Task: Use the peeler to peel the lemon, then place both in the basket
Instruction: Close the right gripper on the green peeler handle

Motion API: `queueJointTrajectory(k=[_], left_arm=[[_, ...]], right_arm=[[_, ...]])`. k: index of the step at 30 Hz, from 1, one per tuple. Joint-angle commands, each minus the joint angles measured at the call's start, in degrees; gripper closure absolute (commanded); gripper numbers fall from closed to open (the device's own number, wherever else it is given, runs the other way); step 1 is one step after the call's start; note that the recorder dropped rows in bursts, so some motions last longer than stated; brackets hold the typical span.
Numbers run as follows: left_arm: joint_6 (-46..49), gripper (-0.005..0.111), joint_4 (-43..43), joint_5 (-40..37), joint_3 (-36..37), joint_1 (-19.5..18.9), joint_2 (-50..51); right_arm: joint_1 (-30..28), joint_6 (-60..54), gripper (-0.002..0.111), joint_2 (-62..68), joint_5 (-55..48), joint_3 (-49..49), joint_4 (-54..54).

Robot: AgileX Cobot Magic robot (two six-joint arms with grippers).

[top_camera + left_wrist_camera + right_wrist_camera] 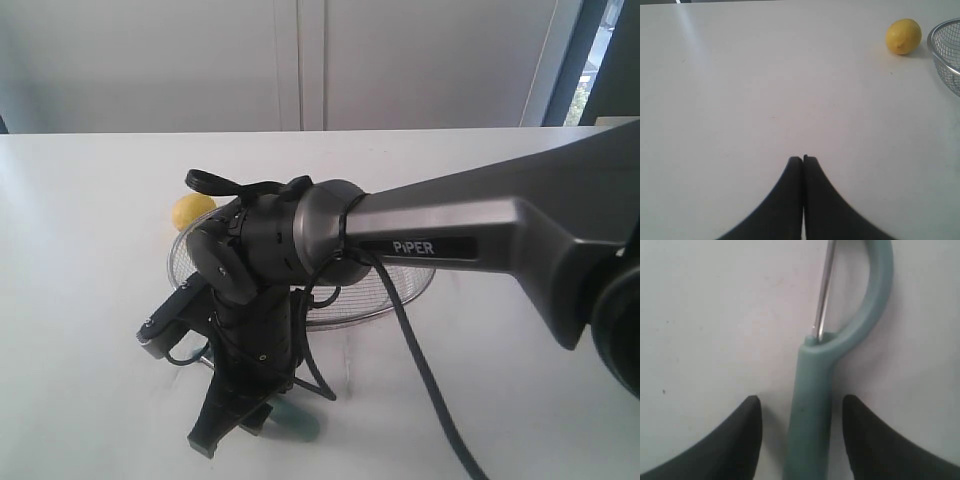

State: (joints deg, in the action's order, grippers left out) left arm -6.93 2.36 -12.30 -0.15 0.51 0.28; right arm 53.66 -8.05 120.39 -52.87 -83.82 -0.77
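The pale teal peeler (812,390) lies flat on the white table, its handle running between the fingers of my right gripper (801,405). That gripper is open, with a gap showing on each side of the handle. In the exterior view the right gripper (240,425) points down at the table's front, and the peeler (298,422) pokes out beside it. The yellow lemon (193,210) sits on the table just outside the wire basket (405,285). My left gripper (803,159) is shut and empty, hanging over bare table with the lemon (903,36) and the basket (931,47) well ahead of it.
The right arm's long grey link (480,235) and its black cable (420,370) cross over the basket and hide much of it. A white wall stands behind the table's far edge (300,130).
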Motion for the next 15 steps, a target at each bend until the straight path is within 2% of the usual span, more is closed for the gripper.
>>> queueJointTrajectory(k=[1,15], left_arm=[[-0.36,0.107,-0.35,0.25,0.15,0.38,-0.28],[-0.36,0.107,-0.35,0.25,0.15,0.38,-0.28]], right_arm=[[-0.05,0.56,0.061,-0.21,-0.97,-0.1,-0.56],[-0.05,0.8,0.061,1.84,-2.4,-0.1,-0.56]])
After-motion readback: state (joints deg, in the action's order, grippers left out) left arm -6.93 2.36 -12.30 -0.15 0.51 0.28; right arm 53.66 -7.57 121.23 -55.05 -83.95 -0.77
